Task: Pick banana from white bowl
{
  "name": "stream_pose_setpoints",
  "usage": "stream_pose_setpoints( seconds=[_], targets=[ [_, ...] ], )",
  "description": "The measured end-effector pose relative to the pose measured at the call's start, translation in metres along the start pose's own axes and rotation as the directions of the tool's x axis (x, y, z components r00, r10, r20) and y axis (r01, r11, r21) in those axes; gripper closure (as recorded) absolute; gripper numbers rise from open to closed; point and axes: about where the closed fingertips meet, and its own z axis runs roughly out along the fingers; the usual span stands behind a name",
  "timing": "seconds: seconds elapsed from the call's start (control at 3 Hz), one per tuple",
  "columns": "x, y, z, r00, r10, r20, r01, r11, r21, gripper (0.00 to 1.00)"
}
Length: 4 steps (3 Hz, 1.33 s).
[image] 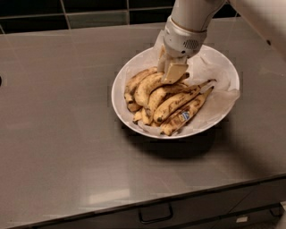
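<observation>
The white bowl [118, 91] stands on the grey counter, lined with crinkled white paper [216, 71] and holding several speckled bananas. The plump, strongly curved banana [146, 89] lies in the left part of the pile, arching up toward the middle. My gripper [173, 71] reaches down from the upper right and sits on the pile at this banana's upper end, touching or nearly touching it. A slimmer banana with a blue sticker [185, 114] lies at the front of the bowl.
The grey counter [58, 134] stretches to the left and front of the bowl. A dark tiled wall [89, 9] runs along the back. A drawer with a handle [154, 214] lies below the counter's front edge.
</observation>
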Motion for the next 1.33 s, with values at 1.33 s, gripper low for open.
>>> stream_pose_setpoints(
  seconds=[1.33],
  targets=[
    [-0.019,0.023,-0.068,0.978,-0.145,0.148,0.111,0.9702,0.215,1.00]
  ],
)
